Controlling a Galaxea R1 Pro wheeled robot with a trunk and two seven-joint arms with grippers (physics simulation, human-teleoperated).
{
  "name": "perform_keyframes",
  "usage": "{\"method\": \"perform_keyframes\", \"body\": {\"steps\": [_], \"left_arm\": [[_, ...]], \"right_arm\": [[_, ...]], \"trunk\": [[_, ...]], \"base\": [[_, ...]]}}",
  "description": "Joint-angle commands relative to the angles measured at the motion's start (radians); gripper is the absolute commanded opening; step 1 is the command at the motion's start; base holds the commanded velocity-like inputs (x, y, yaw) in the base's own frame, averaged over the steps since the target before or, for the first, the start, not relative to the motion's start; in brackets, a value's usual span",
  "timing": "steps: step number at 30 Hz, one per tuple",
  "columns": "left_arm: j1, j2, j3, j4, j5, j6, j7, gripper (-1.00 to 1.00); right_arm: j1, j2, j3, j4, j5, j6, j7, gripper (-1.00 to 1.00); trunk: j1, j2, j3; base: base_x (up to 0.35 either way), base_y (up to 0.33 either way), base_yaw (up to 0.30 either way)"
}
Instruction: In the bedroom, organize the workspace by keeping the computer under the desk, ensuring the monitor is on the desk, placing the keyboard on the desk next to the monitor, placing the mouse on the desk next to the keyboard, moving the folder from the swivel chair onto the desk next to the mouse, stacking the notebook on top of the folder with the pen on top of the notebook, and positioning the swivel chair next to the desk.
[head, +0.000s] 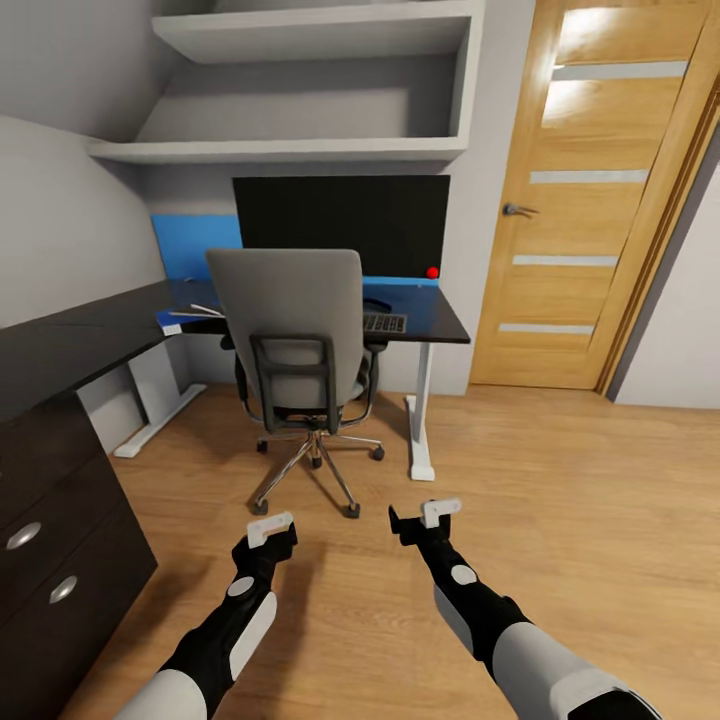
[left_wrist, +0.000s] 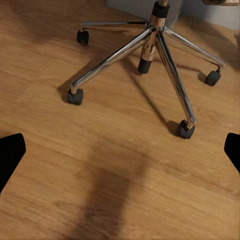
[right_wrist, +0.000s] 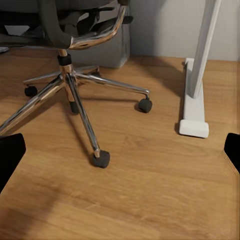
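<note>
Ahead of you, the desk (head: 440, 328): long black L-shaped top, white legs, blue back panel. On it the monitor (head: 340, 225), wide flat black screen, stands against that panel. The swivel chair (head: 290, 330) sits pushed up to the desk, grey padded back toward you, chrome five-star base on black casters over wood-plank floor. Just beside the chair back, the keyboard (head: 385, 323), slim and dark, lies on the desktop. The folder (head: 185, 318), flat blue, lies at the desk's inner corner. Your left gripper (head: 270, 530) and right gripper (head: 428, 517) hover over bare floor, both spread, holding nothing.
</note>
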Motion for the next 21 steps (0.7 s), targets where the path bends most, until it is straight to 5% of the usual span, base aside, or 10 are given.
{"method": "perform_keyframes", "body": {"steps": [1,12,21], "left_arm": [[-0.001,0.001,-0.007,0.0,0.011,-0.005,0.008,1.0],[-0.001,0.002,-0.003,-0.001,0.04,0.084,0.009,1.0],[-0.001,0.004,0.002,0.01,0.053,0.108,0.01,1.0]], "right_arm": [[-0.001,-0.002,0.007,0.001,-0.011,-0.004,-0.001,1.0],[-0.001,-0.019,0.007,0.0,-0.014,-0.004,-0.002,1.0],[0.016,-0.049,0.006,-0.004,-0.022,-0.036,-0.003,1.0]], "trunk": [[-0.001,0.0,0.003],[-0.029,0.05,0.04],[-0.064,0.113,0.069]], "base": [[0.0,0.0,0.0],[-0.005,0.0,0.0],[-0.276,0.0,0.0]]}}
